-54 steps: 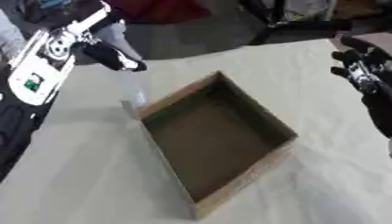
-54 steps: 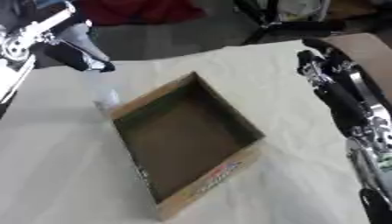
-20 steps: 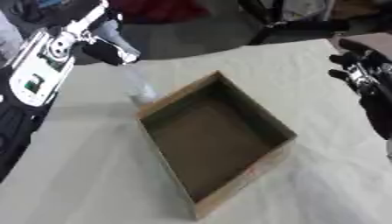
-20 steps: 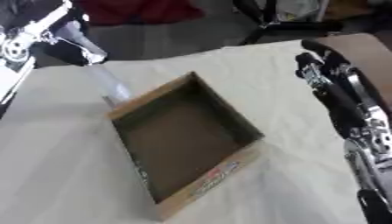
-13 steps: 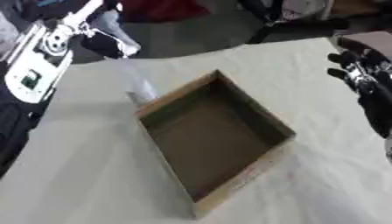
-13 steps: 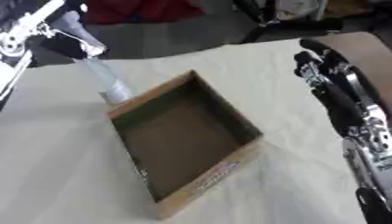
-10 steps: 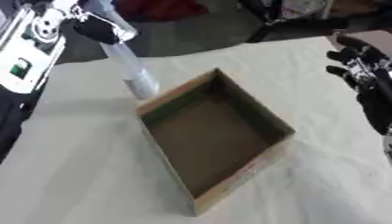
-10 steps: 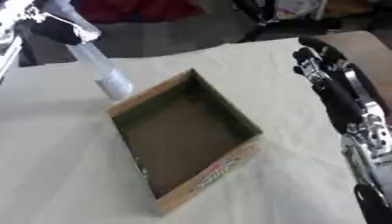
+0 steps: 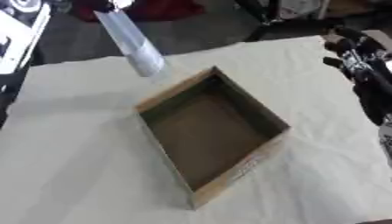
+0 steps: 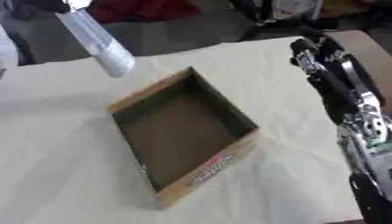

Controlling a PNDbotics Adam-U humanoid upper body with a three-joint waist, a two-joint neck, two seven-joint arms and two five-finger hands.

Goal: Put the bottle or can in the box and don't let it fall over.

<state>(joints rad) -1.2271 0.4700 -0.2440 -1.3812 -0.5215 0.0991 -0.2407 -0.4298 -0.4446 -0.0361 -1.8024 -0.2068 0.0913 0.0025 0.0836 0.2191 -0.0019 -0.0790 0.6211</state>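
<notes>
A clear plastic bottle (image 9: 131,43) hangs tilted in the air above the table's far left, its base just beyond the left corner of the box. My left hand (image 10: 44,5) shows only partly at the top edge, shut on the bottle's top end. The open cardboard box (image 9: 174,91) lies skewed in the middle of the cream cloth with nothing inside it. My right hand (image 9: 354,49) hovers at the right edge, fingers straight and holding nothing, well apart from the box.
The cream cloth (image 9: 69,166) covers the table, whose far edge meets a dark floor. A red thing (image 9: 165,8) and black stand legs (image 9: 268,19) lie beyond it. A brown rounded edge (image 10: 361,46) sits behind my right arm.
My left hand has lifted the bottle off the cloth beside the box and carried it up, tilted. The box and my right hand have stayed put.
</notes>
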